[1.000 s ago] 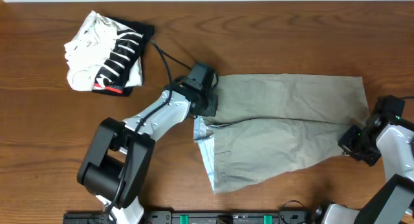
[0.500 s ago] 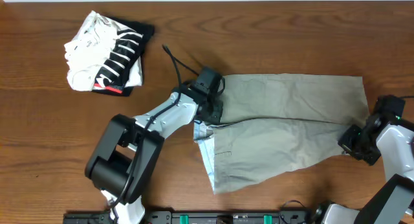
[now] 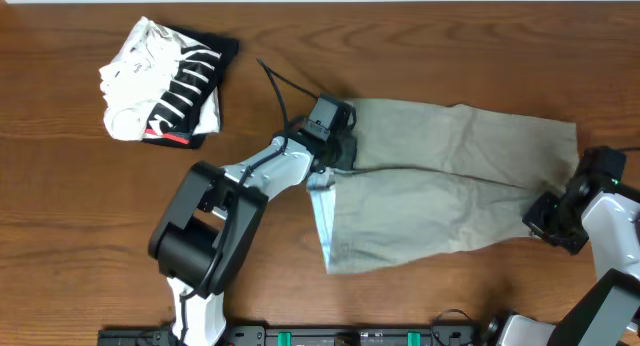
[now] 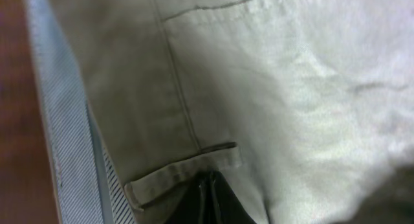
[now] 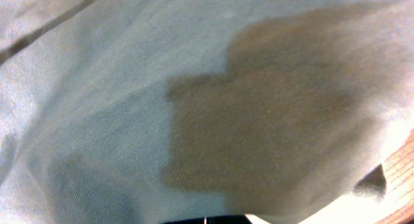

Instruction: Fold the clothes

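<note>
Left gripper (image 4: 208, 197) is pinched shut on the khaki shorts (image 3: 440, 186), its dark tips closed together just under a belt loop (image 4: 181, 175) beside the pale blue inner waistband (image 4: 61, 120). Right gripper (image 3: 545, 221) is clamped on the hem of the lower leg at the far right. The shorts lie spread across the middle of the wooden table (image 3: 420, 46), well apart from the folded striped garment (image 3: 165, 81).

Both bites look thin: if the arms pull apart, an edge could slip free, and a pinch through one layer only would drag the fold crooked.

Cloth fills the right wrist view, so its fingers and the layers caught are hidden; button and fly cannot be made out
</note>
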Robot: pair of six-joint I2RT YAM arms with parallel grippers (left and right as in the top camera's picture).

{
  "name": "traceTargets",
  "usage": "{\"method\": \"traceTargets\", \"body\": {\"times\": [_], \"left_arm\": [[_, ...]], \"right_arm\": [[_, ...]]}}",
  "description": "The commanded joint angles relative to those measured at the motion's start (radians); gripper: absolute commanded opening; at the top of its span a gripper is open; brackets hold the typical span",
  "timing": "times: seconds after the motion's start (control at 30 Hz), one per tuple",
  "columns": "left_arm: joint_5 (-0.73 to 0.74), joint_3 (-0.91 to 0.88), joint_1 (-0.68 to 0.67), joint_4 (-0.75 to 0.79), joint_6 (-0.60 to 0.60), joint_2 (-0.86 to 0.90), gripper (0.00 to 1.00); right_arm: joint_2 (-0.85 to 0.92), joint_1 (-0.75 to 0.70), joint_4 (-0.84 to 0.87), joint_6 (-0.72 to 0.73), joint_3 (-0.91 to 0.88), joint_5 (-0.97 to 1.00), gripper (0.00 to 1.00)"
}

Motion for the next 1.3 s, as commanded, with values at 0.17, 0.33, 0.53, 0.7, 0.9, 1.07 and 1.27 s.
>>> {"method": "traceTargets", "body": {"times": [0.17, 0.33, 0.53, 0.7, 0.9, 1.07, 1.27], "left_arm": [[-0.13, -0.042, 0.085, 0.177, -0.002, 0.116, 0.06], [-0.13, -0.041, 0.143, 0.292, -0.002, 0.137, 0.06], [-0.131, -0.027, 0.203, 0.394, 0.009, 0.194, 0.06], [-0.13, 0.039, 0.237, 0.375, 0.01, 0.192, 0.06], [-0.107, 0.214, 0.234, 0.196, 0.052, 0.116, 0.06], [-0.102, 0.337, 0.219, 0.027, 0.054, 0.059, 0.06], [0.045, 0.358, 0.208, -0.155, 0.054, 0.029, 0.06]], "right_arm": [[0.005, 0.01, 0.008, -0.008, -0.003, -0.013, 0.01], [0.005, 0.01, 0.01, -0.008, -0.003, -0.013, 0.01], [0.005, 0.01, 0.017, -0.008, -0.003, -0.016, 0.01], [0.005, 0.01, 0.012, -0.008, -0.003, -0.016, 0.01], [0.011, 0.01, 0.038, -0.007, -0.034, -0.014, 0.01], [0.037, 0.01, 0.046, -0.007, -0.063, -0.014, 0.01], [0.106, 0.01, 0.074, -0.008, -0.073, -0.003, 0.01]]}}
